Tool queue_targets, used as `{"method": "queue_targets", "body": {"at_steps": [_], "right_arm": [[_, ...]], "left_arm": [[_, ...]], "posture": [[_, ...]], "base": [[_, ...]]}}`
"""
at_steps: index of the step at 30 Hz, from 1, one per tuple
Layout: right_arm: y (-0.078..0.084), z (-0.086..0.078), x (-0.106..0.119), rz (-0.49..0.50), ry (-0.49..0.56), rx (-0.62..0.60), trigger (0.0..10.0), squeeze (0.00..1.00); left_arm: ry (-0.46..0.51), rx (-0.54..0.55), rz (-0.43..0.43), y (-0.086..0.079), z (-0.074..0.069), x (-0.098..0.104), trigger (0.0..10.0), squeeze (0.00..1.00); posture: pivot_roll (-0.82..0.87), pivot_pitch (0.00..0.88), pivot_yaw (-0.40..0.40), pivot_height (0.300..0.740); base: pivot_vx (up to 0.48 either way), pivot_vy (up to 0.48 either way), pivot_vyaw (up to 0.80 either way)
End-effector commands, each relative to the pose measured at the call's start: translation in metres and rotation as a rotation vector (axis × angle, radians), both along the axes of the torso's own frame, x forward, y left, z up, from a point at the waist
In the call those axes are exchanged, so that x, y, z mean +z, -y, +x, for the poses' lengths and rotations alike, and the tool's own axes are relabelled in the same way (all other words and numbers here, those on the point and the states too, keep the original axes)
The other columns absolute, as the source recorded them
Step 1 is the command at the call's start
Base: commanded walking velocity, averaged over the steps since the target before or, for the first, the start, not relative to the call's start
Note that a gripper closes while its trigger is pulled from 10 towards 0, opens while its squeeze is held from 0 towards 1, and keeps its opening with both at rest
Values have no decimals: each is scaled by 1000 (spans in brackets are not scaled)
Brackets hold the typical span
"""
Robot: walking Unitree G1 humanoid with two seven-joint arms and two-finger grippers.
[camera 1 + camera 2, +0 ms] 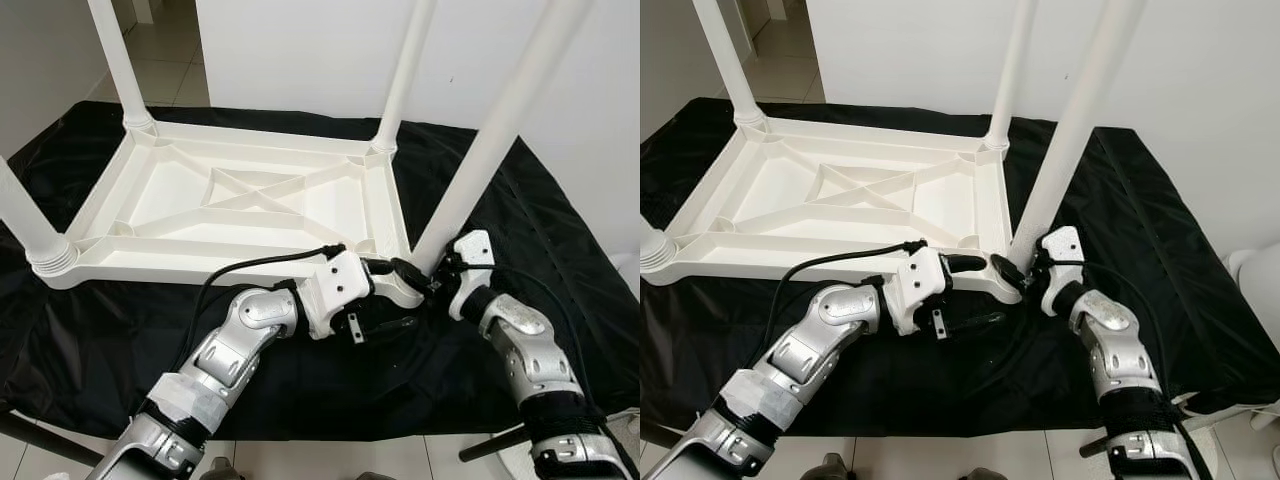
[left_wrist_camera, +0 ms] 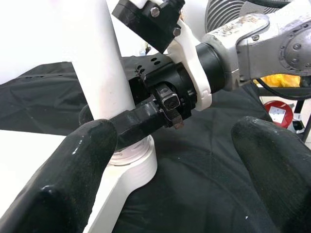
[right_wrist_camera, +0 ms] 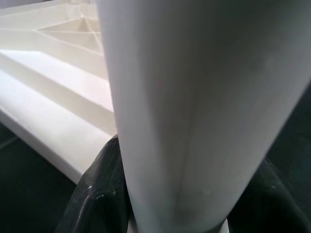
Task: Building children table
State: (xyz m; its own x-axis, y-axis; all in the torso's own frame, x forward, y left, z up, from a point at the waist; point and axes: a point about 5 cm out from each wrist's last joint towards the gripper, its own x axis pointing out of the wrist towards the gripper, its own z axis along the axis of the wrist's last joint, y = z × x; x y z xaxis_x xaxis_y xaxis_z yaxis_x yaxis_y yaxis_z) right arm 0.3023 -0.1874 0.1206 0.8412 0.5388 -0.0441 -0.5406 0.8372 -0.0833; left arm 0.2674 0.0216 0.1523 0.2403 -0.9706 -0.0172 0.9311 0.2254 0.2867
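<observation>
The white plastic children's table lies upside down on a black cloth, its ribbed underside facing up and four white tubular legs standing in the corner sockets. The near right leg rises at a slight tilt from the socket at the corner nearest the robot.

The right gripper has hold of this leg just above the socket: in the right wrist view its black fingers sit on either side of the tube, pressed against it. One finger also shows in the left wrist view, lying across the base of the leg. The right silver arm comes up from the lower right with the forearm angled toward the corner and the white wrist housing close beside the leg.

The left gripper is at the same corner, pointing at the leg base from the other side. Its fingers are spread wide apart and clasp nothing; one lies near the socket, the other over the cloth. The left arm reaches in from the lower left, bent at the elbow, with a black cable looping over the table's near rim.
</observation>
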Motion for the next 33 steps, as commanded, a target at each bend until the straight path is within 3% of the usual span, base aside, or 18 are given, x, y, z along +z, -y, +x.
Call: {"method": "queue_targets", "body": {"at_steps": [1,2,5,6,12,13,14,15,19,23,27,28,29,30,33], "right_arm": [[-4,-4,-11,9,-44,-36,10000,0],[-5,-4,-10,37,-29,-107,10000,0],[-6,-4,-9,56,-23,-150,10000,0],[-10,-5,-8,74,-13,-229,10000,0],[-21,-9,-7,100,5,-385,10000,0],[-28,-12,-7,112,10,-503,10000,0],[-28,-12,-7,112,10,-503,10000,0],[-30,-14,-7,103,21,-595,10000,0],[-38,-18,-11,109,12,-725,10000,0],[-46,-20,-13,126,1,-775,10000,0],[-55,-20,-10,152,6,-721,10000,0],[-54,-20,-9,162,6,-716,10000,702],[-54,-20,-9,162,6,-716,10000,702],[-53,-21,-9,172,3,-722,10000,1000],[-49,-22,-6,198,13,-698,10000,1000]], "left_arm": [[-3,33,-3,-1,2,-2,10000,0],[3,31,-16,-2,0,-2,10000,0],[8,30,-25,-3,0,-2,10000,0],[5,33,-28,-4,-1,-4,10000,0],[0,38,-25,-6,-2,-8,10000,0],[3,38,-24,-7,-2,-9,10000,0],[3,38,-24,-7,-2,-9,10000,0],[7,40,-26,-8,-2,-9,10000,0],[15,42,-29,-7,-1,-8,10000,0],[18,37,-30,-6,-1,-8,10000,0],[19,25,-30,-6,-2,-8,10000,0],[21,22,-29,-6,-2,-9,10000,0],[21,22,-29,-6,-2,-9,10000,0],[22,20,-29,-6,-2,-9,10000,0],[22,20,-33,-5,-2,-8,10000,0]], "posture": [[45,0,-64,740],[45,0,-68,740],[45,0,-68,740],[44,0,-77,740],[44,2,-81,740],[44,3,-82,740],[44,3,-82,740],[44,3,-82,740],[40,2,-80,740],[42,0,-79,740],[34,0,-74,740],[35,0,-75,740],[35,0,-75,740],[35,0,-75,740],[35,0,-77,740]], "base": [[0,0,0],[0,0,0],[0,0,0],[0,0,0],[0,0,0],[0,0,0],[0,0,0],[0,0,0],[0,0,0],[0,0,0],[0,0,0],[0,0,0],[0,0,0],[0,0,0],[0,0,0]]}}
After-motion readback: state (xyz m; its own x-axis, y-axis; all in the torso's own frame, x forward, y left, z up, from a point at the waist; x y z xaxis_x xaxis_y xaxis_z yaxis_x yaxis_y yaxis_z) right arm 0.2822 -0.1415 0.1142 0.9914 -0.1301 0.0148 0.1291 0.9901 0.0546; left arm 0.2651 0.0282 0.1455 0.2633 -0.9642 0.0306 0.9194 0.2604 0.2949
